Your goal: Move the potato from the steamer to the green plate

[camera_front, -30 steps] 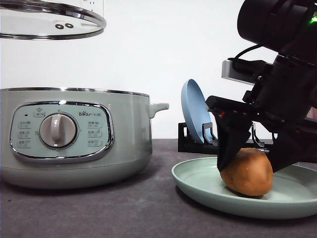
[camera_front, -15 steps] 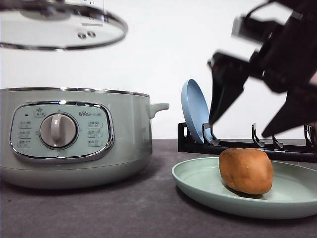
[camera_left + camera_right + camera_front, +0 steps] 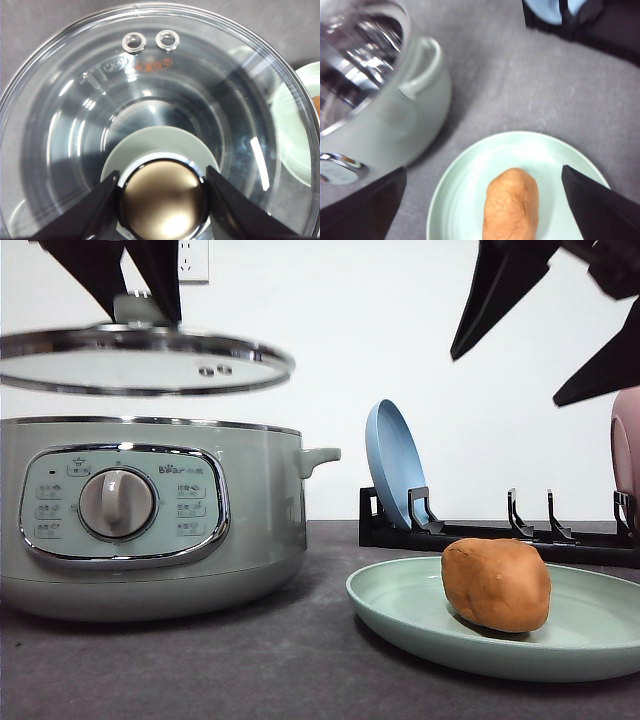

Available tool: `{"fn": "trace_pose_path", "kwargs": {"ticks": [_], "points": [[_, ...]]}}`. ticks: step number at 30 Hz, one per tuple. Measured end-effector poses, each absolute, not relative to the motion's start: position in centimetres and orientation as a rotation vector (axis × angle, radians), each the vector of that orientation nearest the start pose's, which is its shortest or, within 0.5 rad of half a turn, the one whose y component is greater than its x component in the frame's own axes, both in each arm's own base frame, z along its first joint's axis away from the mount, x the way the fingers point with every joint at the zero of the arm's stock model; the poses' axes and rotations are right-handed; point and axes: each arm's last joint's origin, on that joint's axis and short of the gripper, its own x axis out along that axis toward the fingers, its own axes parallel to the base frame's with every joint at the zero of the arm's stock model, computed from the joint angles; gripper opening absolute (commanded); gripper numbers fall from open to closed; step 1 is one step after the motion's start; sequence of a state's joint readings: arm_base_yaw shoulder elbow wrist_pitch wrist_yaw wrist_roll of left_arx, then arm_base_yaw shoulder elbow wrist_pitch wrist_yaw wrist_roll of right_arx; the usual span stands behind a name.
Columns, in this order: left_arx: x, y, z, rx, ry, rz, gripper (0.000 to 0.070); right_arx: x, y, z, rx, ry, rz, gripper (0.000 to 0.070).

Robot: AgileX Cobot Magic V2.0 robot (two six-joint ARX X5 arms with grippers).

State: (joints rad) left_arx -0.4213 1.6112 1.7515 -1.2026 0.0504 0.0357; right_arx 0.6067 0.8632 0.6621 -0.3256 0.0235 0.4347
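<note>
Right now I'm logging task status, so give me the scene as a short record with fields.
potato: lying on the green plate, free of both grippers
steamer: uncovered, left of the plate
lid: held above the steamer by its knob
left gripper: jaws shut on the knob
right gripper: jaws open, raised above the plate
rack: behind the plate, holding a blue plate

low front view, wrist views downward, sharing green plate (image 3: 400, 615)

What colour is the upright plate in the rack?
Blue plate, clearest in the front view.
</note>
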Motion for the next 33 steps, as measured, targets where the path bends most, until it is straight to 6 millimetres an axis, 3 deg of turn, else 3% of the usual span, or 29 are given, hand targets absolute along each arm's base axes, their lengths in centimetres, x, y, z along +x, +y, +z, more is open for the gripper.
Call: {"fn": "trace_pose_path", "kwargs": {"ticks": [33], "points": [[31.1, -14.0, 34.5, 0.254, 1.131, -0.426, 0.0002, 14.7, 10.1, 26.7, 0.228, 0.616, 0.446, 0.0629]]}}
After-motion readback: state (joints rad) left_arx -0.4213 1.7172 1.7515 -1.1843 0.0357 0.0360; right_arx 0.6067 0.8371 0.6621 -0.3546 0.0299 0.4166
